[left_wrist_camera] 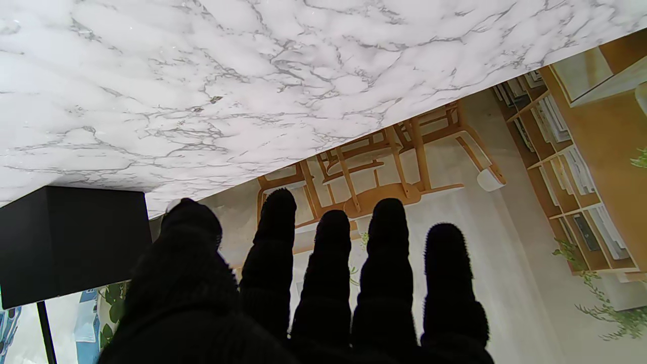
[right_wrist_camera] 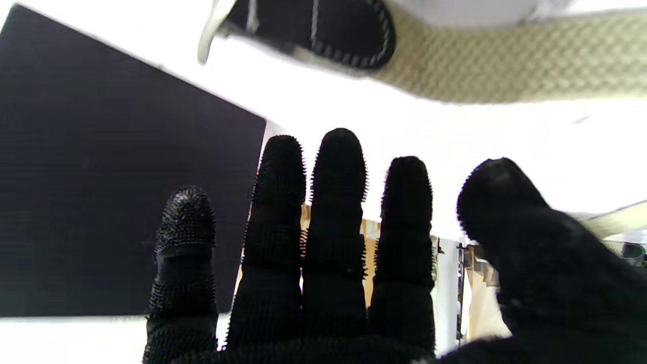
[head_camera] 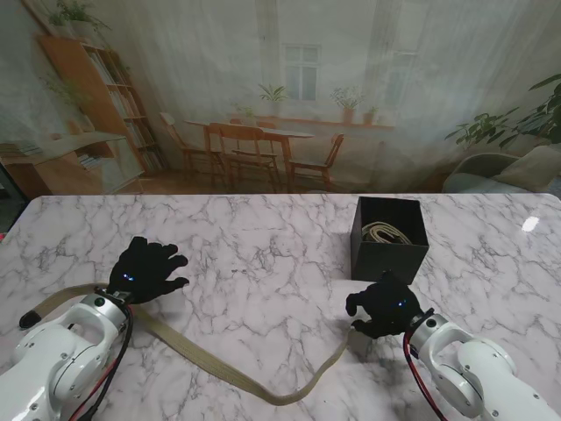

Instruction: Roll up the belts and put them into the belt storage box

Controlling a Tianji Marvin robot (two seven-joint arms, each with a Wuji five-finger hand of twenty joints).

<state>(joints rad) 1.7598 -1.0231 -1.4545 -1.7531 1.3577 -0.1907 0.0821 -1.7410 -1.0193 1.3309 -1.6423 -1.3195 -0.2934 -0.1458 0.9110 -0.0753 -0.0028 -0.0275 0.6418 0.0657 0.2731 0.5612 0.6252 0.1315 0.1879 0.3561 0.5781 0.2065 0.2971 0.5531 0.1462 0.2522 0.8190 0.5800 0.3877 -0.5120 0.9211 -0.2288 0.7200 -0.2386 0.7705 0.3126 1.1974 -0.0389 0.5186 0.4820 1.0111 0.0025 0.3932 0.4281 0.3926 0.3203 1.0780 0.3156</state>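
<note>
- Stand view: a tan woven belt (head_camera: 219, 367) lies unrolled on the marble desk (head_camera: 263, 254), running from a dark tip at the far left, under the left arm, nearer to the robot, then curving up to the right hand (head_camera: 384, 307).
- The black belt storage box (head_camera: 389, 235) stands open on the desk just beyond the right hand; a pale coiled belt (head_camera: 386, 232) already lies inside it.
- The left hand (head_camera: 145, 270) hovers with fingers spread and holds nothing; the left wrist view shows its fingers (left_wrist_camera: 328, 273) apart over bare marble.
- The right hand has its fingers extended, slightly curled, and grips nothing visible; the right wrist view shows the belt's dark leather end (right_wrist_camera: 323, 30) and tan webbing lying beyond the fingertips (right_wrist_camera: 338, 167), apart from them.
- Risk 1: the belt is flat and thin, so the fingers may slide over the end without lifting it.
- Risk 2: with the left hand off the strap, the far length may drag or twist, giving a loose, skewed coil.
- Risk 3: the box side is close to the right hand; a sweep there may push or tip the box.
- Risk 4: a slack coil may spring open and catch on the box rim or on the coil already inside.
</note>
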